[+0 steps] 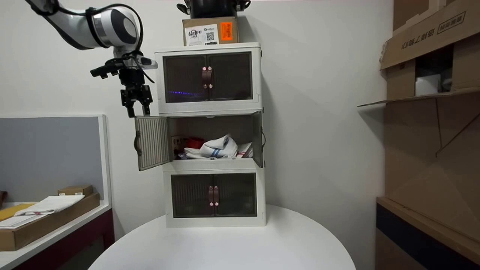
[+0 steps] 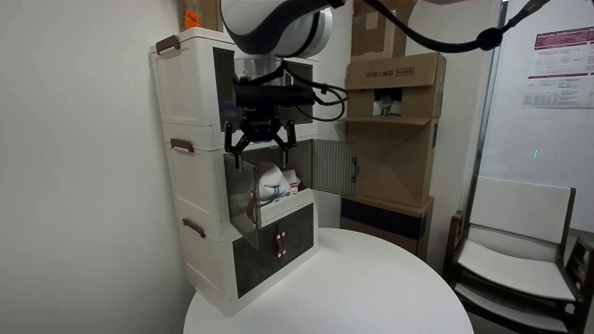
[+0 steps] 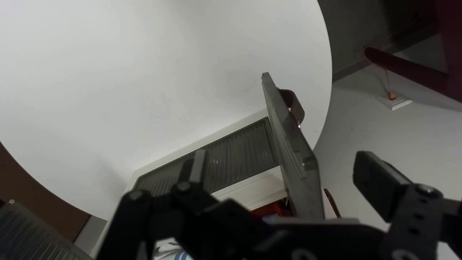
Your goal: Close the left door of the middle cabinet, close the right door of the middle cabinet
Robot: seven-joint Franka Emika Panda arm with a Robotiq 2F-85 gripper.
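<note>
The white middle cabinet (image 1: pixel 213 165) is the centre tier of the tower, and both its doors stand open. The left door (image 1: pixel 153 142) swings out to the left; it also shows in an exterior view (image 2: pixel 242 199) and the wrist view (image 3: pixel 294 155). The right door (image 1: pixel 257 138) points outward, seen nearly edge-on; it shows wider in an exterior view (image 2: pixel 333 167) and at the wrist view's lower left (image 3: pixel 32 234). My gripper (image 1: pixel 138 111) points down, open and empty, just above the left door's top edge. In the wrist view the gripper (image 3: pixel 283 169) has that door between its spread fingers; contact cannot be told.
A striped white cloth (image 1: pixel 221 147) and a red item (image 1: pixel 195 142) lie inside the middle cabinet. The top tier (image 1: pixel 208 107) and bottom tier (image 1: pixel 215 222) have shut doors. The tower stands on a round white table (image 1: pixel 225 247). Cardboard boxes (image 2: pixel 390 157) stand beyond the right door.
</note>
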